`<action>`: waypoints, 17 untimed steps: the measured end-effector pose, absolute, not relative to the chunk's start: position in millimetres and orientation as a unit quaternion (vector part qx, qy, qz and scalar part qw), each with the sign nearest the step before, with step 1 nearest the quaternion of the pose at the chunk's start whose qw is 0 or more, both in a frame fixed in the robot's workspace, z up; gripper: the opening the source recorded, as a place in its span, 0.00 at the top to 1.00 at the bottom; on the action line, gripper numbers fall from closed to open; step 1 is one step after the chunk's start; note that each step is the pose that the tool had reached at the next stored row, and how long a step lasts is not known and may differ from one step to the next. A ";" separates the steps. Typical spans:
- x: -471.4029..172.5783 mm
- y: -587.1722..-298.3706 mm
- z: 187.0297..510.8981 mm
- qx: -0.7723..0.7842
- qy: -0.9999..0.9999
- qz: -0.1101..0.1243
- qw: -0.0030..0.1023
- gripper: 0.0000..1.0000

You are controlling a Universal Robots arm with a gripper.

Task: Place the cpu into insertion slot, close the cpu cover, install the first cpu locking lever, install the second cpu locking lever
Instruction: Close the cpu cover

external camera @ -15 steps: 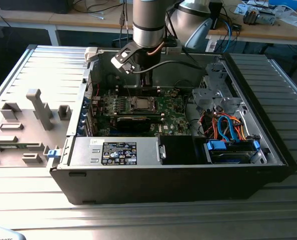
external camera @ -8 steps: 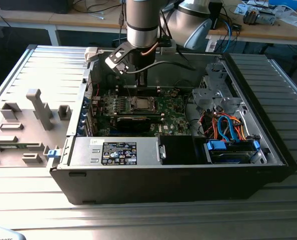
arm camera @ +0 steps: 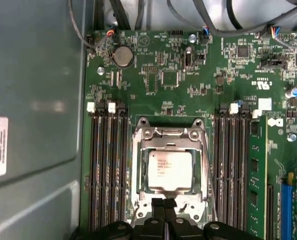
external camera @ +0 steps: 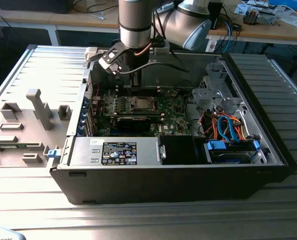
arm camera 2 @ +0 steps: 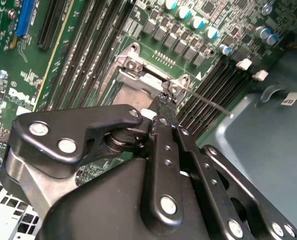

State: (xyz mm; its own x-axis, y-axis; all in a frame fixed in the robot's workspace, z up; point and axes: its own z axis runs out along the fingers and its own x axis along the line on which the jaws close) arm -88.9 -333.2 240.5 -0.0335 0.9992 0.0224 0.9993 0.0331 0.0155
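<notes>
1. The cpu (arm camera: 170, 170) is seated flat in the insertion slot (arm camera: 145, 175) on the green motherboard (arm camera: 178, 85). The board sits inside the open computer case (external camera: 188, 185), which is set on the ribbed metal worktop (external camera: 138, 220).
2. The cpu cover (arm camera: 171, 146) is laid down over the chip, whose grey top is framed by the square cut-out. Both placing and covering are judged done.
3. The fingers of the gripper (arm camera: 164, 204) are pressed together with no gap between the tips, and nothing is held in them.
4. In the first wrist view the tips are found at the middle of one socket edge, with the cpu directly ahead of them. Whether metal is touched cannot be told.
5. A thin locking lever (arm camera: 210, 175) is seen along one side of the socket. Its long axis runs parallel to the memory slots (arm camera: 108, 170), and its free end lies just beside the fingers. Whether it is latched cannot be told.
6. In the exterior view the cpu is found just on the camera side of the lowered arm.
</notes>
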 end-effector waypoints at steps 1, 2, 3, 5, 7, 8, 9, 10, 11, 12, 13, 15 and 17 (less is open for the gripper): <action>-90.1 -333.2 240.3 -0.695 -0.719 -0.013 0.003 0.89; -91.3 -333.2 240.2 -0.695 -0.719 -0.013 0.003 0.89; -92.6 -333.2 240.0 -0.695 -0.719 -0.013 0.003 0.89; -96.9 -333.2 239.6 -0.695 -0.719 -0.013 0.003 0.89; -100.6 -333.2 239.2 -0.695 -0.719 -0.013 0.003 0.89; -101.6 -333.2 239.1 -0.695 -0.719 -0.013 0.003 0.89; -102.6 -333.2 239.0 -0.695 -0.719 -0.013 0.003 0.89; -103.8 -333.2 238.8 -0.695 -0.719 -0.013 0.003 0.89; -104.6 -333.2 238.7 -0.695 -0.719 -0.013 0.003 0.89; -105.9 -333.2 238.7 -0.695 -0.719 -0.013 0.003 0.89; -107.8 -333.2 238.5 -0.695 -0.719 -0.013 0.003 0.89; -110.4 -333.2 238.4 -0.695 -0.719 -0.013 0.003 0.89; -116.1 -333.2 238.1 -0.695 -0.719 -0.013 0.003 0.89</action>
State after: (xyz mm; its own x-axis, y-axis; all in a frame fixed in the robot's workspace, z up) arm -116.1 -333.2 238.1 -0.0334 0.9992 0.0224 0.9993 0.0331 0.0155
